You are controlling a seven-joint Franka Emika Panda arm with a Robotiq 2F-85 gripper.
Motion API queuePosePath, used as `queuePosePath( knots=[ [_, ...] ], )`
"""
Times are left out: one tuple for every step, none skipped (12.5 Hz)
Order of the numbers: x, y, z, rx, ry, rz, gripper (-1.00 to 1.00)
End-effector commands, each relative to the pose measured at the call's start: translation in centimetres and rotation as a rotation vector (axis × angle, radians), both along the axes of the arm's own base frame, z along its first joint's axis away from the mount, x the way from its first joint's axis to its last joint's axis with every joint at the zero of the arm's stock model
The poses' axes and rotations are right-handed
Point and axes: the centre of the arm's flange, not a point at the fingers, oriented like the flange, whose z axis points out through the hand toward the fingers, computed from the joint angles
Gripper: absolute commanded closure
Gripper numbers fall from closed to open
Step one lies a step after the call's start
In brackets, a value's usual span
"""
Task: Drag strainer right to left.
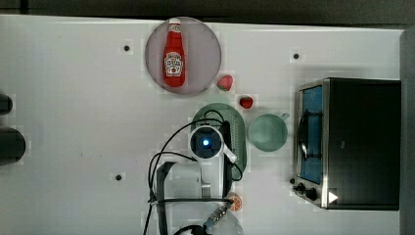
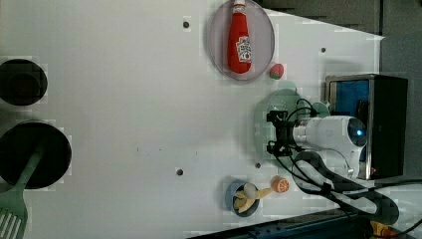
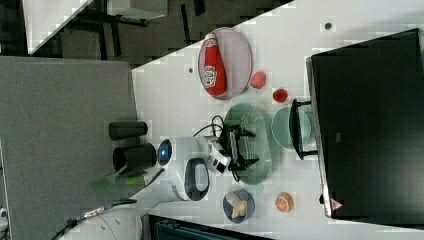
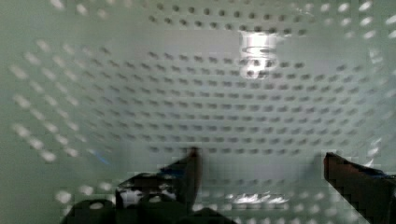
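Right now I have the gripper (image 3: 239,146) down inside the strainer (image 3: 255,127), its two dark fingers (image 4: 189,170) spread wide apart with nothing between them; in the wrist view the perforated pale green floor of the bowl runs between and beyond both fingertips. I can't tell whether the tips touch the floor of the bowl.

From the top view the strainer (image 1: 238,128) lies on the white table (image 1: 83,112), mostly covered by the arm's wrist, with its long axis running up and down the picture. Just beside it on the top view's right sits the round green cup (image 1: 267,132), and beyond that the toaster oven (image 1: 359,142) with its door facing the cup. Two small red fruits lie near the strainer's upper end in the top view: one (image 1: 224,82) against the rim of the grey plate (image 1: 205,49), one (image 1: 246,102) closer to the cup. The ketchup bottle (image 1: 174,53) lies flat on that plate.

In the left view I also see an orange slice (image 2: 281,185) and a blue bowl (image 2: 233,197) holding pale pieces of food near the robot's base, well apart from a black pan (image 2: 30,154) and a green spatula (image 2: 12,211) on the left view's left
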Motion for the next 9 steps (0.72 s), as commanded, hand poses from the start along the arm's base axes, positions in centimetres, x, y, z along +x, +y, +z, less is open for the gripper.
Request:
queuePosePath(
  knots=[
    [1.4,3.0,2.3,0.013,-0.066,-0.016,-1.0],
    [1.4,3.6,2.2,0.013,-0.065,-0.004,-1.0],
    [1.5,4.3,2.2,0.014,-0.066,0.006,-1.0],
    [1.8,4.9,2.3,0.016,-0.072,0.009,-1.0],
    [2.0,5.7,2.4,0.018,-0.075,0.009,-1.0],
    [2.1,6.5,2.4,0.02,-0.077,0.001,-1.0],
    [2.2,7.4,2.3,0.02,-0.08,-0.02,-1.0],
    [2.3,8.4,2.3,0.02,-0.082,-0.046,-1.0],
    [2.2,9.5,2.2,0.021,-0.083,-0.064,-1.0]
  ],
)
